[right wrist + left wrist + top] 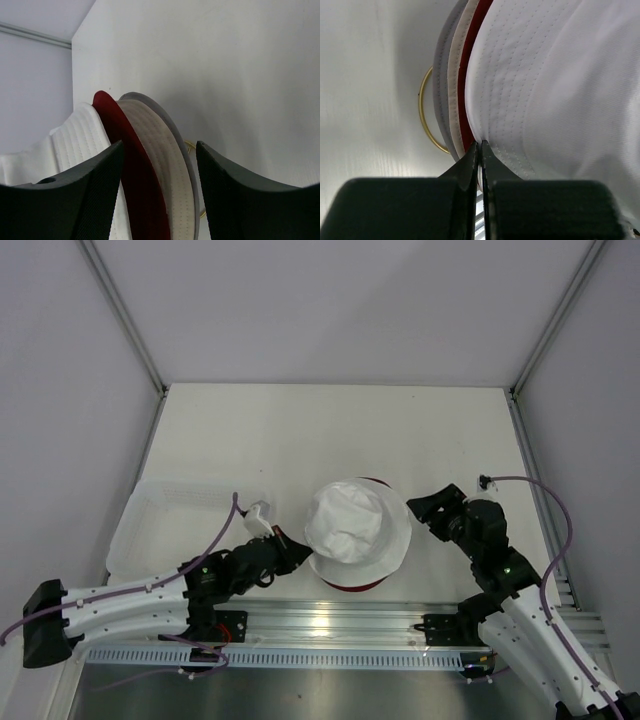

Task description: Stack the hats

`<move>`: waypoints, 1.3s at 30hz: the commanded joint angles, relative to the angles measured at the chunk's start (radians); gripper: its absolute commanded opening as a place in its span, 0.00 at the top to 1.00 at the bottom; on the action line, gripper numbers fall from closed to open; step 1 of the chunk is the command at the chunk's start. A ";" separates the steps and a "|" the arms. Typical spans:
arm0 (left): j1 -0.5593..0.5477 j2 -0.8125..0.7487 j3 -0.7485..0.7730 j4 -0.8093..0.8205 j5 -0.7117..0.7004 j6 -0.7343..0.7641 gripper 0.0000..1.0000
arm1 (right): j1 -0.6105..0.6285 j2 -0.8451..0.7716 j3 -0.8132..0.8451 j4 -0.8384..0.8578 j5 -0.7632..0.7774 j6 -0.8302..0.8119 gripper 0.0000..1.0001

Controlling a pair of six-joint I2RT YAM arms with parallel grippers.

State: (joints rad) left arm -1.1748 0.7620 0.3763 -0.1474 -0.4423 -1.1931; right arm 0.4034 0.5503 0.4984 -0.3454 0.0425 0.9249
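Three hats lie stacked in the middle of the table: the white hat (350, 520) on top, the dark red hat (350, 585) under it, its brim showing at front and back. The beige hat (454, 75) with its grey inside lies lowest and shows only in the wrist views. My left gripper (303, 552) is at the stack's left edge, shut on the white hat's brim (520, 100). My right gripper (418, 512) is open at the stack's right edge, with the red brim (120, 135) and the beige brim (160, 145) between its fingers, neither touched.
A shallow clear plastic tray (165, 525) stands at the left, beside my left arm. A thin gold ring (422, 107) lies on the table under the stack. An aluminium rail (330, 625) runs along the near edge. Grey walls close in the table.
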 commanded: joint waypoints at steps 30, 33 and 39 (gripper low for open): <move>0.004 -0.122 0.053 -0.135 -0.085 0.075 0.99 | 0.000 -0.128 -0.113 0.138 -0.260 0.215 1.00; 0.006 -0.113 0.073 -0.164 -0.102 0.075 0.99 | -0.002 -0.141 -0.119 0.103 -0.251 0.215 1.00; 0.006 -0.098 0.111 -0.260 -0.150 0.075 0.99 | 0.000 -0.168 -0.167 0.040 -0.198 0.175 1.00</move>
State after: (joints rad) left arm -1.1748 0.6571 0.4400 -0.3317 -0.5236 -1.1427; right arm 0.4026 0.3962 0.3584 -0.2543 -0.2054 1.1286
